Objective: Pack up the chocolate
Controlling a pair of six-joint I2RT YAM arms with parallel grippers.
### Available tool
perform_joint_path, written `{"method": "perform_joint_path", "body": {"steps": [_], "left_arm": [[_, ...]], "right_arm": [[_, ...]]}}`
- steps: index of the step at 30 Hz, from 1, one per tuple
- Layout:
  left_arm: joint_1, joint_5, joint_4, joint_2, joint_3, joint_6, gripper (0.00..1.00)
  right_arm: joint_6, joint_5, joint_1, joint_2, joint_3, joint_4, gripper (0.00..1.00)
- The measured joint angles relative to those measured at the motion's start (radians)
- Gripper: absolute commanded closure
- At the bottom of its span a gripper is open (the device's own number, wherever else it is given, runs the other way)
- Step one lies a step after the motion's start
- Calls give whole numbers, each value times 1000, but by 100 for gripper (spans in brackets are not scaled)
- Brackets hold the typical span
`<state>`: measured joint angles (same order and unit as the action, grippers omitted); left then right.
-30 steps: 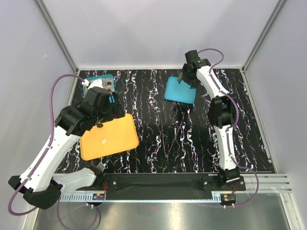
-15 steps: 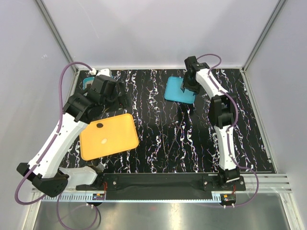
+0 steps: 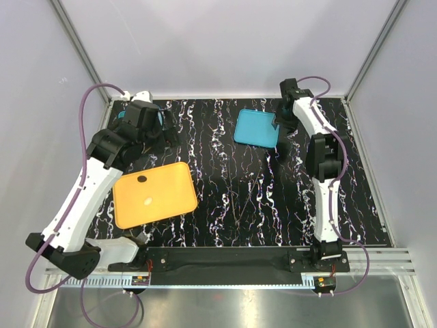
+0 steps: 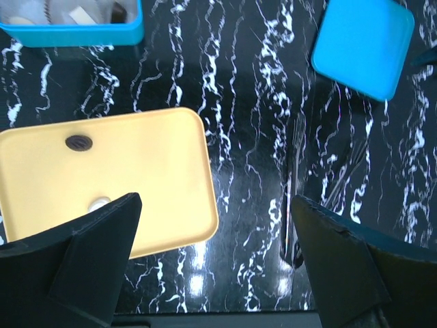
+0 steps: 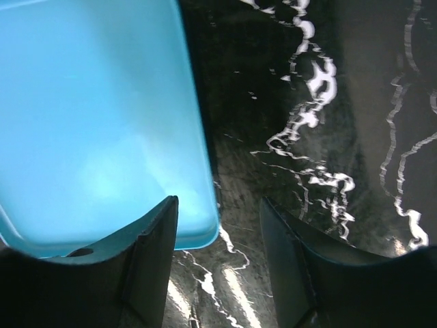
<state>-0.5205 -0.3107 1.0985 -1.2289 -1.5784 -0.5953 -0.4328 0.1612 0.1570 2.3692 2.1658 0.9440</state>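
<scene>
On the orange tray (image 3: pixel 164 201) lie two pieces of chocolate: a dark one (image 3: pixel 142 179) near its far left corner and a cream-white one (image 3: pixel 148 201) in its middle. The left wrist view shows the same dark piece (image 4: pixel 79 142) and white piece (image 4: pixel 100 203) on the tray (image 4: pixel 150 178). My left gripper (image 3: pixel 151 133) (image 4: pixel 215 273) hangs high and open, holding nothing, and covers most of the teal box (image 3: pixel 123 115) (image 4: pixel 75 33). My right gripper (image 3: pixel 278 133) (image 5: pixel 218 273) is open, astride the right edge of the flat teal lid (image 3: pixel 254 128) (image 5: pixel 95 123).
Pale walls and metal frame posts close in the black marbled table (image 3: pixel 232 198) at the back and on both sides. A metal rail (image 3: pixel 239 263) with both arm bases runs along the near edge. The lid (image 4: pixel 362 44) also shows at the upper right of the left wrist view.
My left gripper has pulled back from over the tray's far corner to above the teal box. My right gripper has slid right, from over the lid to its right edge, and its jaws have narrowed.
</scene>
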Motion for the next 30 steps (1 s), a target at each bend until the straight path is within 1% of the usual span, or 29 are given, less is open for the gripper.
{"method": "perform_joint_path", "body": {"steps": [7,10,13,17,20,24,25,26,27,30], "left_arm": [[100,0,-70,-31,-13,-2,1],[123,-3,-98,-44,-11,2,1],[130,-28,-137,-70,-7,29,1],[142,-69,-211,-142,-9,55,2],[149,-71,-256,-202,-7,57,2],[150,-63,-323,-224,39,56,3],[150,-63,-339,-224,51,55,3],[150,-62,-349,-226,56,53,3],[150,-60,-363,-229,63,50,3],[151,-42,-400,-253,64,45,2]], "right_arm": [[21,-50,12,36,1,-39,45],[22,-52,13,61,1,-39,53],[20,-61,13,80,0,-39,55],[18,-78,13,95,1,-39,61],[12,-84,13,95,0,-41,68],[1,-103,13,95,-6,-46,87],[0,-107,13,95,-6,-49,94],[0,-116,13,95,-6,-52,97],[0,-130,13,95,-4,-53,100],[0,-173,13,99,24,-33,100]]}}
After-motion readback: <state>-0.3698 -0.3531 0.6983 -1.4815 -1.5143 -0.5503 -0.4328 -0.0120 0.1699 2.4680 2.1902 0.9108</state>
